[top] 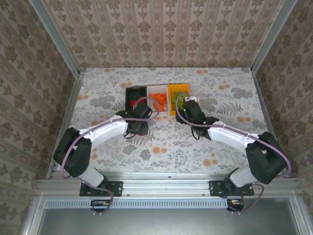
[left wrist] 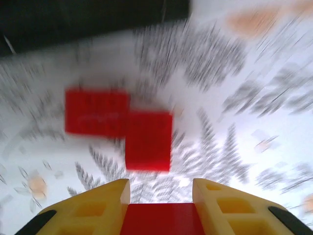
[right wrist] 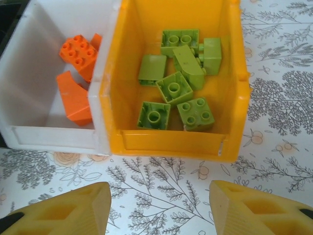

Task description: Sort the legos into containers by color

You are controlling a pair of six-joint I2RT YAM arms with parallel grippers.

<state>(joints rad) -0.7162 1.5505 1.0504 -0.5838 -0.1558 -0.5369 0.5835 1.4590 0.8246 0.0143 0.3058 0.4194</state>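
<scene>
left pincer (left wrist: 160, 191) around red lego (left wrist: 159, 220), black bin (left wrist: 73, 19) beyond

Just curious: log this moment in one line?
left gripper: red brick held | right gripper: open, by yellow bin | two red bricks on table

text: none legible — labels: none — brands, numbers: none

"How many small rectangular open-topped plastic bins are standing there?"

"Three: a black bin (top: 136, 88), a white bin (top: 157, 87) and an orange-yellow bin (top: 178, 86)."

"And how many bricks are showing?"

"Seven light green plastic bricks (right wrist: 173, 88) are lying in the orange-yellow bin. At least three orange plastic bricks (right wrist: 78, 54) and three blurred red plastic bricks (left wrist: 148, 141) are showing."
</scene>
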